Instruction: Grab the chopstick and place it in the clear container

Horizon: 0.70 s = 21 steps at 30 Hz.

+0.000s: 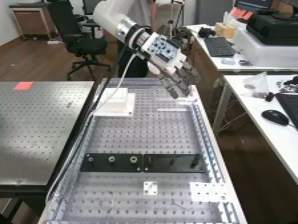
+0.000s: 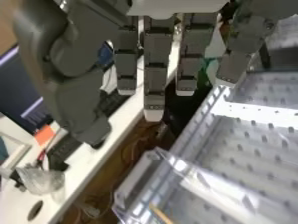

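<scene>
In the high view the dark grey hand [image 1: 175, 79] hangs from the arm over the far right corner of the perforated bench. Its fingers are straight and slightly spread. The hand [image 2: 154, 70] in the wrist view has straight fingers and its thumb apart from them, with nothing held. A clear container [image 2: 136, 187] stands by the bench's side rail. One end of a thin tan stick, likely the chopstick [image 2: 159, 214], shows by the container's wall; I cannot tell whether it lies inside or beside it.
The metal bench [image 1: 149, 137] bears a white block on a plate [image 1: 114, 106] at the far left, a pale strip [image 1: 171, 109], a black bar [image 1: 143, 162] across the middle and a white perforated plate [image 1: 208, 192]. A white desk [image 1: 249, 102] with a mouse [image 1: 275, 117] stands to the right.
</scene>
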### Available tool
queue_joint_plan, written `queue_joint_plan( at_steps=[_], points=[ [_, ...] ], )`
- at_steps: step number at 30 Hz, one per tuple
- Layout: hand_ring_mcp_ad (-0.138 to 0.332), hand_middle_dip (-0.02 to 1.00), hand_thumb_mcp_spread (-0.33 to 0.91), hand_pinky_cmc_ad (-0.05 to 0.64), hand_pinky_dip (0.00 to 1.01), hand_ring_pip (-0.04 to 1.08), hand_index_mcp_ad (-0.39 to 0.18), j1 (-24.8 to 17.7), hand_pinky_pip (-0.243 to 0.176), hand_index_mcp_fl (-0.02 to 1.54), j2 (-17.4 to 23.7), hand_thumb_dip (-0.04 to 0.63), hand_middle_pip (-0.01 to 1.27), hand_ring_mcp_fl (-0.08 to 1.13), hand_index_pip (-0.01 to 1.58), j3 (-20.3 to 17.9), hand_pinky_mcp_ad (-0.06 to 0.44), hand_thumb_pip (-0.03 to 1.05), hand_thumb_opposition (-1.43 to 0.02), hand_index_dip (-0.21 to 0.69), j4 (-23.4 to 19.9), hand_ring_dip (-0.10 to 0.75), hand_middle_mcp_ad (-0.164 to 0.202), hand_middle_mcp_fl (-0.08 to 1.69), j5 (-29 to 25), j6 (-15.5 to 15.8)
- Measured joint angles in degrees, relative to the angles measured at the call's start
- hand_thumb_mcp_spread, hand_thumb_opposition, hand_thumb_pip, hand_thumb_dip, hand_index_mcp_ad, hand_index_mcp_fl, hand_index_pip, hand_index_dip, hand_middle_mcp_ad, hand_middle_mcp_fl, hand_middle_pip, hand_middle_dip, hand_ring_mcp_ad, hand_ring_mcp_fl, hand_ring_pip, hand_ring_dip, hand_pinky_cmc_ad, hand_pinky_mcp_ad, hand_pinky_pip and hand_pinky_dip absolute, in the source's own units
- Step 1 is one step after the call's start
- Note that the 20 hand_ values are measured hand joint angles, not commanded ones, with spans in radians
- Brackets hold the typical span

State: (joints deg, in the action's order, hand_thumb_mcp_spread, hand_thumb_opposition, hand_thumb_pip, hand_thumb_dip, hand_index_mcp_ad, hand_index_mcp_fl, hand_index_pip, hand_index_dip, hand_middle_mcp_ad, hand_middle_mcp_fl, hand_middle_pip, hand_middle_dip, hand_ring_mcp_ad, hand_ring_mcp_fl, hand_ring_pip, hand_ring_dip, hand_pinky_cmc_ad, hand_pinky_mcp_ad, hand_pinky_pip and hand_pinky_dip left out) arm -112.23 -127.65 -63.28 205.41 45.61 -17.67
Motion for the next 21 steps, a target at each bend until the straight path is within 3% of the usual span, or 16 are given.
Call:
queue_joint_plan(
  at_steps=[2,8,14,16,17,19,21],
  points=[
    [0.068,0.61,0.36,0.358,0.62,0.09,-0.087,0.26,-0.091,0.25,1.88,0.337,0.21,0.25,0.22,-1.51,0.295,0.58,-0.80,0.274,-1.76,0.417,-0.002,0.50,-0.68,1.28],
    [0.068,0.61,0.36,0.358,0.62,0.08,-0.086,1.33,-0.091,0.29,7.63,0.298,0.16,0.24,0.13,-6.47,0.295,0.54,-0.77,0.325,-8.55,0.415,0.002,0.49,-1.73,9.12],
    [0.073,0.62,0.36,0.363,0.62,0.08,-0.089,3.20,-0.091,0.31,12.59,0.262,0.12,0.24,0.10,-11.87,0.298,0.50,-0.76,0.360,-18.04,0.417,0.002,0.48,2.95,21.55],
    [0.070,0.60,0.37,0.379,0.61,0.08,-0.091,4.50,-0.091,0.30,14.61,0.260,0.11,0.24,0.09,-14.29,0.290,0.50,-0.76,0.360,-22.32,0.417,0.005,0.44,6.63,28.10],
    [0.075,0.60,0.36,0.384,0.61,0.08,-0.096,4.61,-0.091,0.30,14.74,0.243,0.11,0.25,0.09,-14.45,0.293,0.49,-0.76,0.360,-22.61,0.417,0.005,0.41,6.90,28.56],
    [0.072,0.57,0.36,0.379,0.60,0.08,-0.101,6.50,-0.091,0.29,16.40,0.227,0.11,0.20,0.09,-16.43,0.304,0.47,-0.76,0.360,-25.80,0.408,0.012,0.29,10.87,34.62],
    [0.075,0.52,0.36,0.384,0.59,0.08,-0.108,8.22,-0.093,0.19,17.38,0.225,0.09,0.13,0.06,-17.62,0.309,0.46,-0.76,0.360,-27.56,0.393,0.009,0.19,13.89,37.83]
  ],
)
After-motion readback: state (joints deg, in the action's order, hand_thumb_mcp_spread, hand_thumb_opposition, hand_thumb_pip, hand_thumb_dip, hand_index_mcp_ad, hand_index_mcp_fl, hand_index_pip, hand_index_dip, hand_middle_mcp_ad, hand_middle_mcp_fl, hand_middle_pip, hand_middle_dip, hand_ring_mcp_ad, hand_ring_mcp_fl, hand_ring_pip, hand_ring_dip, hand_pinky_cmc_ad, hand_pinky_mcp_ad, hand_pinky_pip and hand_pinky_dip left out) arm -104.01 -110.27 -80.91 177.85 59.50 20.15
